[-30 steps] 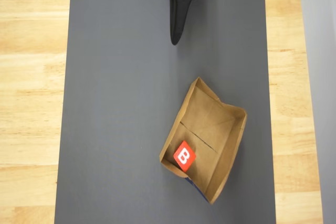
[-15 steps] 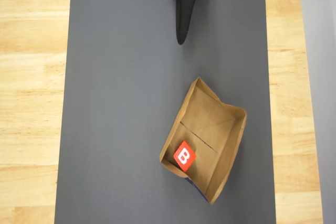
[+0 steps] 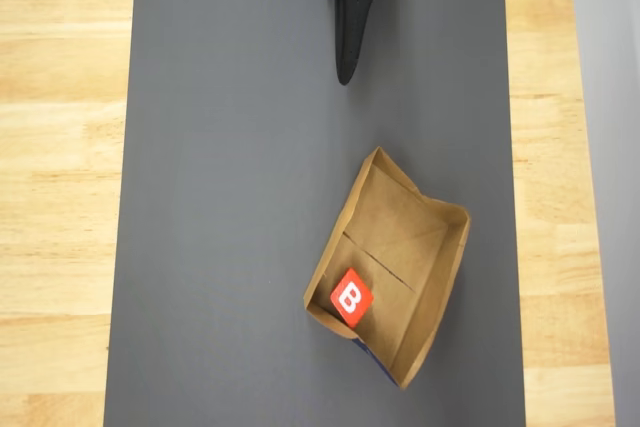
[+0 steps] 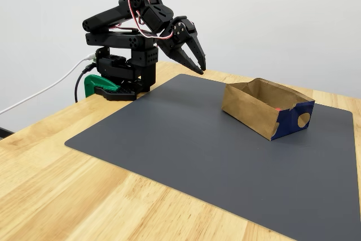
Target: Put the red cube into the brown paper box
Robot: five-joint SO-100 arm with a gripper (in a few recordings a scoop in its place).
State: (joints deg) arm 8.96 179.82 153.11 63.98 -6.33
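Note:
The red cube (image 3: 351, 298), white "B" facing up, lies inside the brown paper box (image 3: 400, 227), against its lower-left wall in the overhead view. In the fixed view the brown paper box (image 4: 248, 111) stands on the right of the mat, blue patch on its near end, and just a sliver of the red cube (image 4: 276, 107) shows over the wall. My black gripper (image 3: 345, 77) is drawn back at the mat's far edge, well apart from the box. The gripper (image 4: 201, 69) hangs above the mat, pointing down, shut on nothing.
A dark grey mat (image 3: 230, 247) covers the wooden table (image 3: 60, 197). The arm's base (image 4: 121, 77) is clamped at the table's far left corner in the fixed view, with a white cable (image 4: 45, 91) trailing off.
The gripper's tip swung slightly to the right in the overhead view a second ago and has held still since. Cube and box have not moved.

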